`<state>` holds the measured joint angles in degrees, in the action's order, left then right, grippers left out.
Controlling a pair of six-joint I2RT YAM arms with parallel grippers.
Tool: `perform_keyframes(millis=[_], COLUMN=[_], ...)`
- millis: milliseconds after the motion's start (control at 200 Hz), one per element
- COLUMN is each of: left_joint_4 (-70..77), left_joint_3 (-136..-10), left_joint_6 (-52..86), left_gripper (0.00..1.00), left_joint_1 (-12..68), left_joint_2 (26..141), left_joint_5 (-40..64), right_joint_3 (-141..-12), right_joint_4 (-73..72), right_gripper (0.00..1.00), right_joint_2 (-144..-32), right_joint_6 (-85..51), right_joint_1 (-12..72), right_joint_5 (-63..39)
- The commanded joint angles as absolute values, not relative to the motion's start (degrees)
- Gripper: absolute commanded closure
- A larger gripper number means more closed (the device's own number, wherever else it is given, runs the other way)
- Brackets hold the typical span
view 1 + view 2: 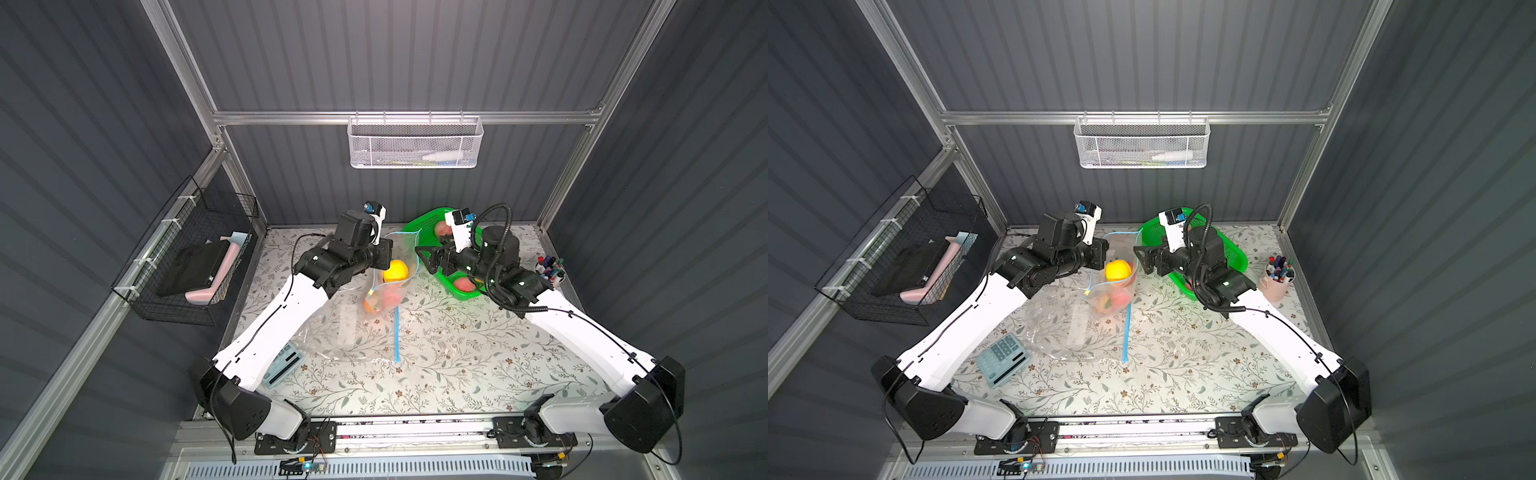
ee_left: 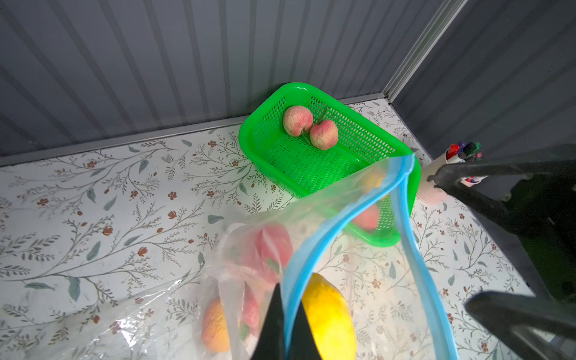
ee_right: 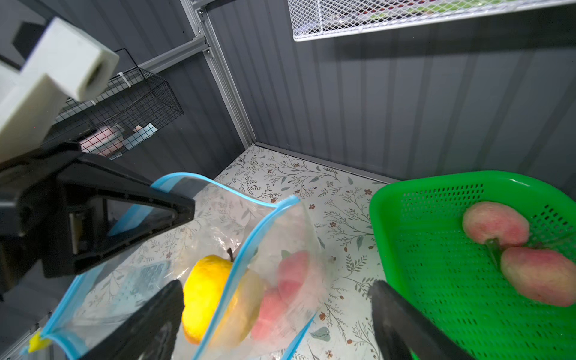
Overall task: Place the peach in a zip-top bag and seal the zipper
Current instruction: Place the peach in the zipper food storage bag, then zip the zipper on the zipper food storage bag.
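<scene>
Left hand [image 2: 285, 311] pinches the bag [image 2: 327, 212] rim; right hand [image 3: 274, 290] gapes empty beside the bagged yellow fruit [image 3: 205, 290].

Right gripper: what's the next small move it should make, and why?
Probably nudge the yellow fruit deeper into the bag. The right gripper is open and empty beside the bag's mouth. The left gripper is shut on the zipper rim, holding it open. The fruit sits high in the mouth, where it would likely block the zipper.
</scene>
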<state>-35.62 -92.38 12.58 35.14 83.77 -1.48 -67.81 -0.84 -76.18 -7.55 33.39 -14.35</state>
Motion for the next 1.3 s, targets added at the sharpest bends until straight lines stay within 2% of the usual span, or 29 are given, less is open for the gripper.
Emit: perform_keyframes(millis=[0, 300, 550, 705, 946, 1036, 1126, 1256, 1296], left_joint_4=[-39.1, -38.4, -35.7, -33.5, -33.2, -32.4, -31.6, -30.9, -30.2], left_joint_3=[-95.1, -95.2, -92.5, -88.6, -86.4, -85.8, -85.4, -85.4, -85.3], left_joint_6=[4.7, -7.3, -12.6, -16.3, -16.7, -16.8, -16.4, -14.6, -12.8], left_gripper=[1.00, 1.00, 1.00, 1.00, 1.00, 1.00, 1.00, 1.00, 0.95], left_joint_1=[34.7, 34.4, 34.4, 34.4, 34.4, 34.4, 34.4, 34.4, 34.5], left_joint_2=[82.3, 81.9, 80.3, 78.2, 77.4, 77.4, 77.4, 77.4, 77.5], left_joint_5=[-3.1, 1.7, 9.8, 14.1, 20.3, 20.6, 20.4, 19.8, 18.2], right_joint_3=[-66.9, -64.9, -61.3, -60.2, -59.9, -60.2, -60.3, -60.3, -60.3], right_joint_4=[-6.0, -4.2, -1.8, -0.9, 1.5, 1.5, 3.6, 4.4, 4.2], right_gripper=[0.06, 0.08, 0.08, 0.11, 0.16, 0.23, 0.38, 0.75, 0.85], right_joint_2=[-74.1, -72.9, -70.7, -70.8, -70.9, -71.7, -72.6, -73.5, -73.6], right_joint_6=[-5.2, 1.4, 12.7, 20.3, 29.5, 30.7, 31.4, 31.2, 30.4], right_joint_1=[31.4, 25.2, 25.0, 25.0, 25.0, 25.0, 25.0, 25.0, 25.0], right_joint_5=[-18.4, -29.9, -38.5, -41.5, -51.9, -54.9, -57.4, -57.9, -57.5])
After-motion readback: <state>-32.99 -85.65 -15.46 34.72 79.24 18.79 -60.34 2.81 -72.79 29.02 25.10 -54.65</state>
